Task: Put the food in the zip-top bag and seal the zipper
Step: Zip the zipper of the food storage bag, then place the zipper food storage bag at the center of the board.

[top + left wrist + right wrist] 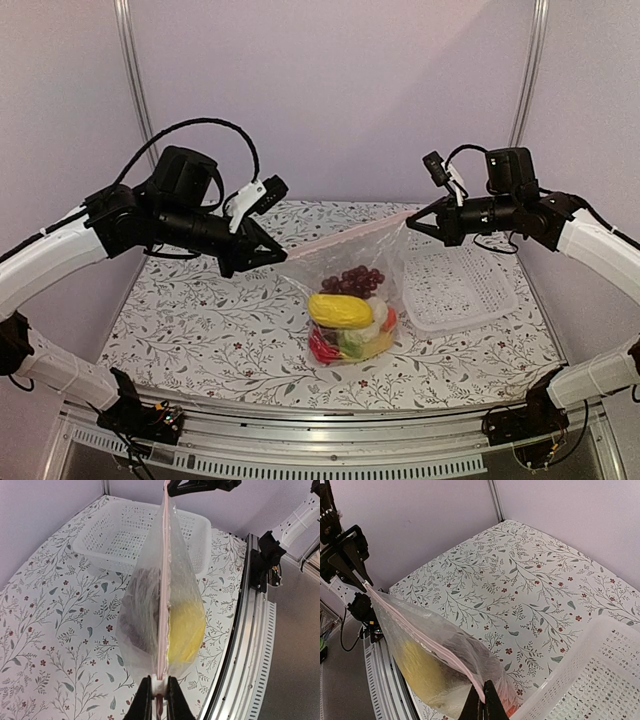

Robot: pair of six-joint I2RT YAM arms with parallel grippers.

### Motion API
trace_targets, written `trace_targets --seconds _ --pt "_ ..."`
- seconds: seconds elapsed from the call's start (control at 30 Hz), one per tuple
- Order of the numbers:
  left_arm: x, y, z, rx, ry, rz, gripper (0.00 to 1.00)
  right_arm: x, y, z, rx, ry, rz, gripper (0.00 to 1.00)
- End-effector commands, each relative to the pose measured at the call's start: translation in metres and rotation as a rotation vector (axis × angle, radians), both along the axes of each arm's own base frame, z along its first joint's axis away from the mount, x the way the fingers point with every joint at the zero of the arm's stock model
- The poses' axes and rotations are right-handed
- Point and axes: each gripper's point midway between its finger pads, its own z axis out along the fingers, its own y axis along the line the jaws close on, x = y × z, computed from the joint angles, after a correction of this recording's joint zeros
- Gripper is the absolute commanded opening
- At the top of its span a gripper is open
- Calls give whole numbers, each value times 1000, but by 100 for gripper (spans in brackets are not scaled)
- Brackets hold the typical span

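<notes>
We see the L gripper (283, 255) pinched tight on one end of the zipper (345, 236), w/ only the pink strip btwn its fingers. The R gripper (410, 222) is clamped the same way on the other end. Btwn them the zipper runs taut and slanted, R end farther back, and in the L wrist view it reads as one thin line. The bag (385, 262) hangs below it w/ the food (350, 325) bunched at the bottom: grapes (352, 280) on top, a yellow piece (340, 310) under them, red & white bits lowest. We can't tell if the bag's bottom touches the table (200, 320). The basket (455, 290) sits on the table just beside the bag, on the R gripper's side.
</notes>
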Motion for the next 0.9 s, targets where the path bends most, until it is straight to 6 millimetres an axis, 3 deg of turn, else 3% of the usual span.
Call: trace_targets --seconds 0.0,0.23,0.5,0.53,0.63,0.77,0.87 --pt "-5 32 -21 97 64 63 4 35 -24 11 -13 -48 -160 0" --pt "11 39 -17 99 28 103 3 40 -19 21 4 -62 -146 0" --pt "81 31 26 92 -179 173 0 76 3 49 58 -114 -124 0" --pt "88 30 37 84 -205 175 0 80 5 53 63 -121 -122 0" --pt "95 28 44 98 -243 154 0 84 10 60 78 -134 -102 0" --pt "80 22 17 95 -143 95 3 76 13 41 68 -106 -58 0" --pt "51 18 -20 104 2 40 9 53 10 -5 45 -13 -23 0"
